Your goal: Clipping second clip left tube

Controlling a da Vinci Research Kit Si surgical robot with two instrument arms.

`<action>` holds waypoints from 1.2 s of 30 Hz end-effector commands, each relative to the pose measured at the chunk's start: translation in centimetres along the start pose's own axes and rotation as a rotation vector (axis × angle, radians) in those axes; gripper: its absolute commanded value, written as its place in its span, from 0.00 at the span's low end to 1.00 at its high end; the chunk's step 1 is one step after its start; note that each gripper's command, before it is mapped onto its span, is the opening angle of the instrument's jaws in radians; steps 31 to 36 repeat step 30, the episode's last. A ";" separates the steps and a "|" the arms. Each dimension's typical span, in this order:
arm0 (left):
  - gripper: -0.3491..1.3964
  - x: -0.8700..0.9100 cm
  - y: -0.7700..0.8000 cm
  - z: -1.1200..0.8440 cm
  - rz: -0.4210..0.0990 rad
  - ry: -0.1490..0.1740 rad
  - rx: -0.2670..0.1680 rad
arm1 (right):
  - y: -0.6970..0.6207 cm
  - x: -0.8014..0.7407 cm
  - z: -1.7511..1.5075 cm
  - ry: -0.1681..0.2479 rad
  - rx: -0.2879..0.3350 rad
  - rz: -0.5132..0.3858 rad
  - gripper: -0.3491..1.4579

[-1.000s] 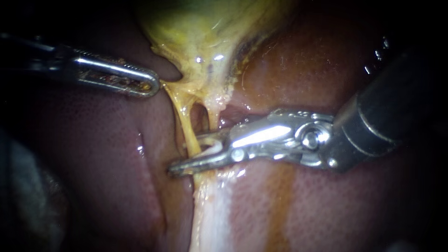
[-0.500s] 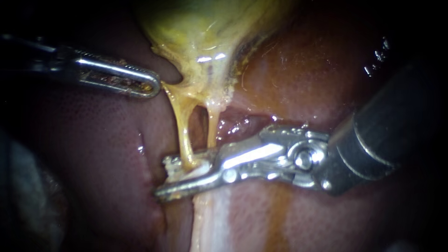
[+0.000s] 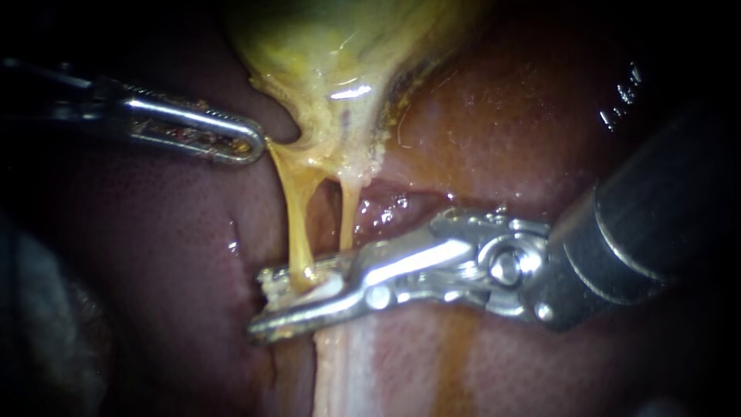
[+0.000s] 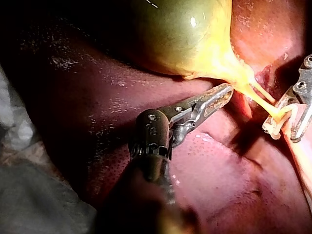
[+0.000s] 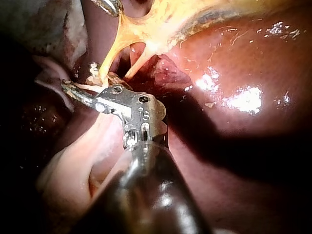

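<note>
thin yellow left tube (image 3: 297, 232) hangs from green-yellow gallbladder (image 3: 340, 46), end farthest from it between right instrument (image 3: 258, 305) jaws, part-closed, carrying white clip (image 3: 270, 279) astride it | left instrument (image 3: 251, 147) jaws together, nipping yellow tissue (image 3: 309, 143) at gallbladder neck | risk: clip catches neighbouring tube (image 3: 347, 216) or closes short; over-pull tears tube | hidden: clip's far tip, tube beyond jaws

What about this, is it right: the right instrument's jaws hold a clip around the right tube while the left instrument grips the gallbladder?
Not quite. The endoscope view shows the right instrument holding its clip around the left tube, not the right tube. The left instrument does grip the gallbladder.
</note>
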 end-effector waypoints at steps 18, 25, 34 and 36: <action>0.00 0.00 0.00 0.00 0.000 0.000 0.000 | 0.02 0.02 -0.19 0.002 -0.002 0.122 0.00; 0.00 0.00 0.00 0.00 0.000 0.000 0.000 | 0.01 0.02 -0.19 0.000 -0.004 0.122 0.00; 0.00 0.00 0.00 0.00 0.000 0.000 0.000 | 0.01 0.02 -0.19 0.002 -0.006 0.128 0.00; 0.00 0.00 0.00 0.00 0.000 0.000 0.000 | 0.01 0.02 -0.19 0.002 -0.006 0.128 0.00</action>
